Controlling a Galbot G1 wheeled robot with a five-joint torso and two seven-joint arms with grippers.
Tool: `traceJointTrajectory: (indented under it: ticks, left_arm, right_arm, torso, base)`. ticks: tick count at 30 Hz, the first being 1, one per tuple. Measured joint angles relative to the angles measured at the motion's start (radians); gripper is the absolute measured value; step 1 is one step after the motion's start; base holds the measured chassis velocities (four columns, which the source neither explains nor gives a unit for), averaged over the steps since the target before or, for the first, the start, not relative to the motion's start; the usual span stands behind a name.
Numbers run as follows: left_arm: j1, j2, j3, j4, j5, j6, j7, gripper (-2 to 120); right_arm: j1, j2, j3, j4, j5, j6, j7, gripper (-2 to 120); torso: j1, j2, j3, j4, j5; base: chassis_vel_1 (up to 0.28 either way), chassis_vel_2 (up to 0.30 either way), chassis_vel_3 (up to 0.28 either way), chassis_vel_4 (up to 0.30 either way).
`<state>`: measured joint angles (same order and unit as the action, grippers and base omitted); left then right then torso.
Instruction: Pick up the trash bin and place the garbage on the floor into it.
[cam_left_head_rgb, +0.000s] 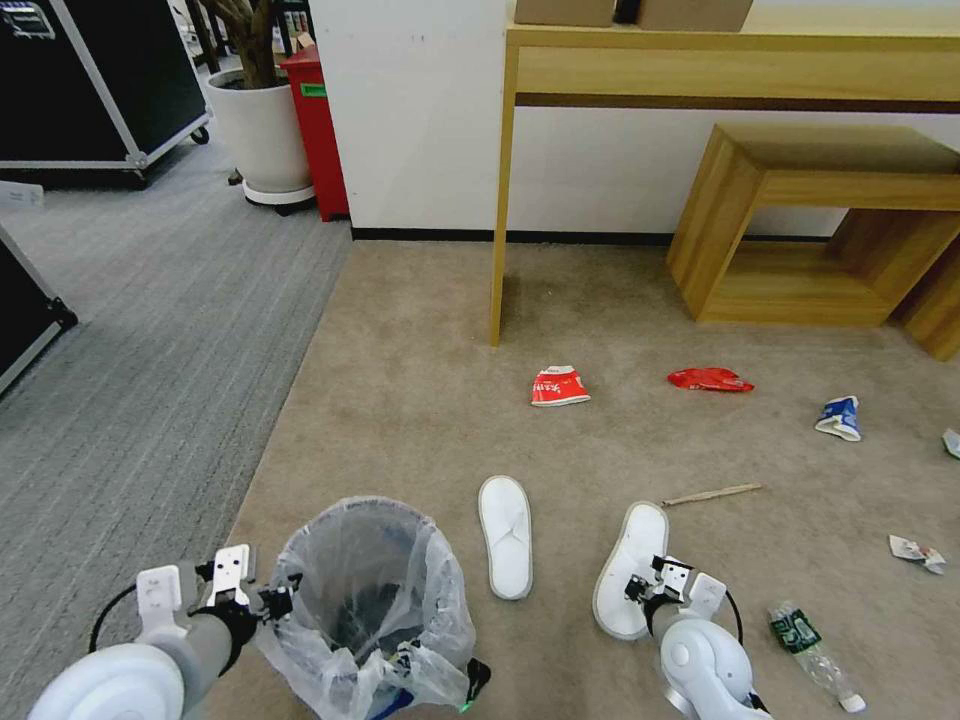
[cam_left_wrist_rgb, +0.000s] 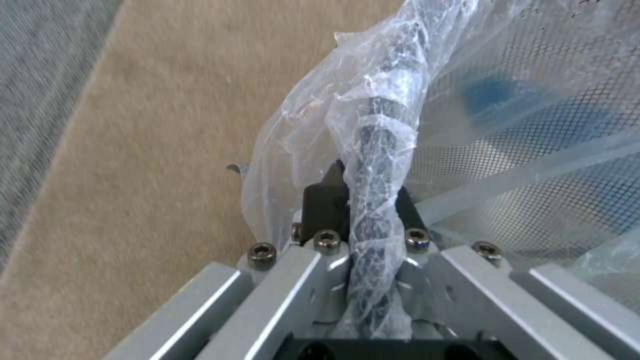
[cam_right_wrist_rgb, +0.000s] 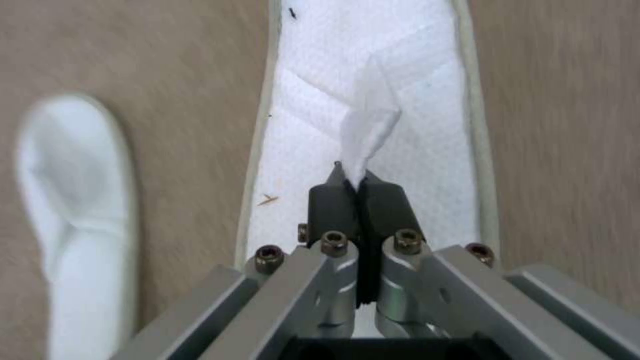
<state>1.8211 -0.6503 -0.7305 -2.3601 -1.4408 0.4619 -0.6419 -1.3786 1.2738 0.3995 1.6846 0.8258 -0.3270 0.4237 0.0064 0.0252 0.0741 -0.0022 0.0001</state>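
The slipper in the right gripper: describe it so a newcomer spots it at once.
On the beige carpet before the wooden desk lie two white slippers. This slipper is the one nearer the clear bottle, its upper pinched by the right gripper; the other slipper lies free.

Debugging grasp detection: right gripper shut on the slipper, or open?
Shut. The right gripper has its fingers pressed together, pinching a fold of the slipper.

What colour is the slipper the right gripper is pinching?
White, the slipper in the right gripper; right wrist view.
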Motion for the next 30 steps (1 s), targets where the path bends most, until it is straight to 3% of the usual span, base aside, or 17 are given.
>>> traceJointTrajectory:
  ticks: [6,8,9,13,14,16,17,20,21,24,30]
  left_arm:
    - [0.045,0.021,-0.078,-0.028,-0.034,-0.001,-0.006,0]
    - [0.054,0.015,-0.084,-0.036,-0.033,-0.002,-0.006,0]
    - [0.054,0.015,-0.084,-0.036,-0.033,-0.002,-0.006,0]
    - [0.065,-0.007,-0.08,-0.04,-0.012,-0.002,-0.001,0]
    - [0.065,-0.007,-0.08,-0.04,-0.012,-0.002,-0.001,0]
    - [0.065,-0.013,-0.078,-0.039,-0.008,-0.002,0.002,0]
    - [0.065,-0.013,-0.078,-0.039,-0.008,-0.002,0.002,0]
    - [0.063,-0.024,-0.067,-0.035,0.004,-0.002,0.008,0]
    - [0.063,-0.024,-0.067,-0.035,0.004,-0.002,0.008,0]
    - [0.053,-0.028,-0.059,-0.027,0.014,0.01,0.008,0]
    - [0.012,-0.015,-0.061,-0.024,-0.026,0.007,0.002,0]
  right_arm:
    - [-0.012,-0.002,0.007,0.049,-0.095,0.087,-0.102,0]
    - [-0.012,-0.003,0.028,0.054,-0.189,0.201,-0.23,0]
    - [-0.012,-0.003,0.028,0.054,-0.189,0.201,-0.23,0]
    - [-0.02,-0.033,0.057,0.119,-0.216,0.405,-0.465,0]
    - [-0.02,-0.033,0.057,0.119,-0.216,0.405,-0.465,0]
    - [-0.022,-0.054,0.075,0.157,-0.2,0.509,-0.66,0]
    - [-0.022,-0.054,0.075,0.157,-0.2,0.509,-0.66,0]
    - [-0.031,-0.083,0.086,0.245,-0.11,0.567,-0.932,0]
    - [-0.031,-0.083,0.086,0.245,-0.11,0.567,-0.932,0]
    - [-0.044,-0.106,0.076,0.311,-0.045,0.568,-1.114,0]
    - [-0.044,-0.121,0.022,0.33,0.029,0.553,-1.207,0]
  torso:
    - [0.0,0.0,0.0,0.0,0.0001]
    - [0.0,0.0,0.0,0.0001,0.0001]
    - [0.0,0.0,0.0,0.0001,0.0001]
    - [0.0,0.0,0.0,0.0001,-0.0001]
    - [0.0,0.0,0.0,0.0001,-0.0001]
    - [0.0,0.0,0.0,0.0001,0.0]
    - [0.0,0.0,0.0,0.0001,0.0]
    - [0.0,0.0,0.0,0.0001,0.0]
    - [0.0,0.0,0.0,0.0001,0.0]
    - [0.0,0.0,0.0,0.0001,-0.0002]
    - [0.0,0.0,0.0,0.0,0.0]
  base:
    - [0.0,0.0,0.0,0.0]
    - [0.0,0.0,0.0,0.0]
    - [0.0,0.0,0.0,0.0]
    - [0.0,0.0,0.0,0.0]
    - [0.0,0.0,0.0,0.0]
    - [0.0,0.0,0.0,0.0]
    - [0.0,0.0,0.0,0.0]
    - [0.0,0.0,0.0,0.0]
    - [0.0,0.0,0.0,0.0]
    - [0.0,0.0,0.0,0.0]
    - [0.0,0.0,0.0,0.0]
